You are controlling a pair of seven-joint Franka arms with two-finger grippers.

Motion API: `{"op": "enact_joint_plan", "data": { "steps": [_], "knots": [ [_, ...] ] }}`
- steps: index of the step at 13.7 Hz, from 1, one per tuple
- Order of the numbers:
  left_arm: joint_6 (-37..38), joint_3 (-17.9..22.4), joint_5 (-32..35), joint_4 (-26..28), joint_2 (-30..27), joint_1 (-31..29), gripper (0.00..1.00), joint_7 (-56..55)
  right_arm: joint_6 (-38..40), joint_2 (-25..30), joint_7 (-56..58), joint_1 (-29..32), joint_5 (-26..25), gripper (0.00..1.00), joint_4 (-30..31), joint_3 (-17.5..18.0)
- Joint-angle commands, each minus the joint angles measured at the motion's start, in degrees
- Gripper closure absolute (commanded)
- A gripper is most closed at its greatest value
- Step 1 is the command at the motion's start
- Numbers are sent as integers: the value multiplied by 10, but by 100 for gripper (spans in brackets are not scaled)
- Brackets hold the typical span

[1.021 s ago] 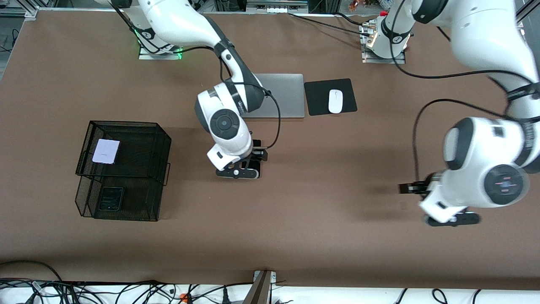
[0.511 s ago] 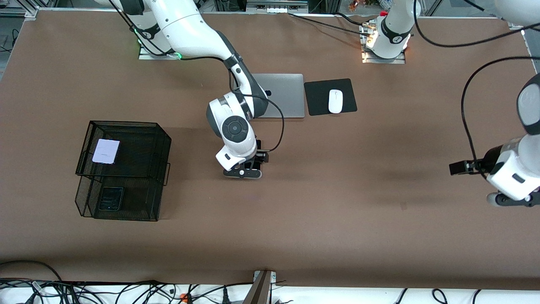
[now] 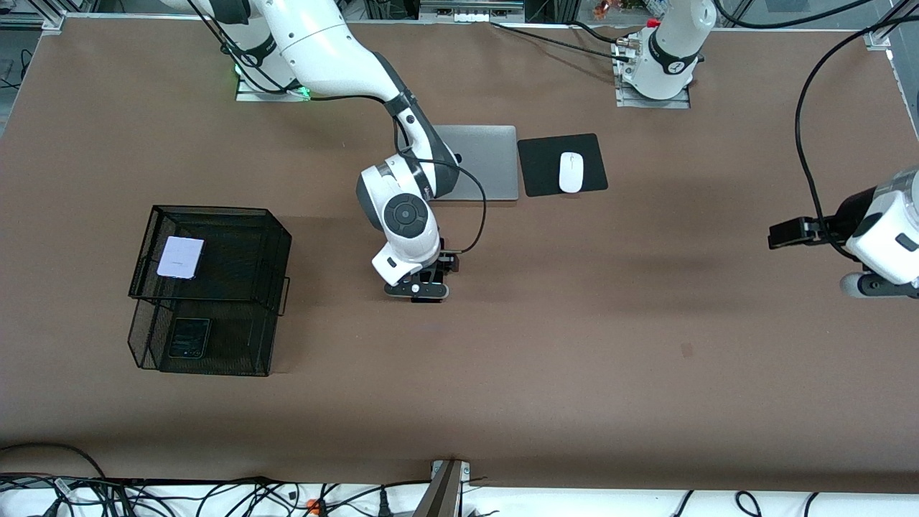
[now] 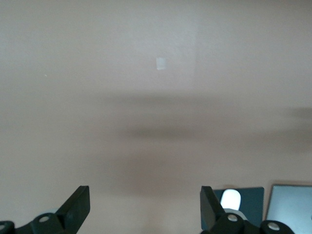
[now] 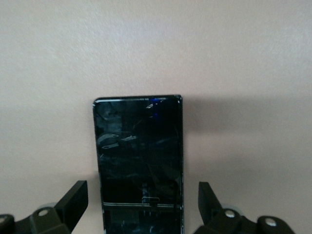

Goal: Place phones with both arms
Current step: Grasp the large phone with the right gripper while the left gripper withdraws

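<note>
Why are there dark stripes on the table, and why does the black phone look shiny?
Front view: soft arm shadows lie across the brown table. Left wrist view: blurry shadow bands on bare table, everything hazy. Right wrist view: the long black phone mirrors light in pale streaks and casts a shadow beside it.

No readable text, labels, brands, numbers.

Glossy black slab (image 5: 140, 163); matt table (image 3: 574, 359); wire-mesh basket (image 3: 215, 215).

2 glossy white arms (image 3: 327, 43), dark grey joints, looping black cables, seemingly black hands.
</note>
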State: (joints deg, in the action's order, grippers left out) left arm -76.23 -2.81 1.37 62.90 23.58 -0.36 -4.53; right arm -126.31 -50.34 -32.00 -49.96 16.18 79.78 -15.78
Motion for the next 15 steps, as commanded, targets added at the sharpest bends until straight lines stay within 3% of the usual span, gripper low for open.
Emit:
{"op": "enact_joint_plan", "data": {
  "steps": [1,4,5,6,7,8,9,11,15],
  "knots": [
    [-6,-1,-23,82,-59,-3,0,19,-18,0,-1,-11,0,0,16,-6],
    [-39,-1,-23,154,-99,-3,0,24,-47,-12,-2,-16,0,1,18,-7],
    [-58,-2,-23,180,-111,-3,0,24,-60,-12,2,-18,0,6,26,-7],
    [-76,-2,-23,204,-121,-3,0,24,-67,-12,7,-19,-1,19,32,-7],
    [-94,-2,-27,227,-132,-2,0,24,-68,-12,14,-20,-2,51,34,-8],
    [-108,-5,-27,246,-142,-3,0,26,-68,-10,16,-19,-3,69,35,-8],
    [-116,-5,-27,260,-150,-3,0,29,-67,-8,16,-19,-3,81,35,-10],
    [-118,-5,-27,260,-148,-3,0,29,-60,13,20,-20,-4,91,34,-26],
    [-113,-3,-26,219,-144,-3,0,20,88,114,97,-17,-2,92,28,-119]
  ]
}}
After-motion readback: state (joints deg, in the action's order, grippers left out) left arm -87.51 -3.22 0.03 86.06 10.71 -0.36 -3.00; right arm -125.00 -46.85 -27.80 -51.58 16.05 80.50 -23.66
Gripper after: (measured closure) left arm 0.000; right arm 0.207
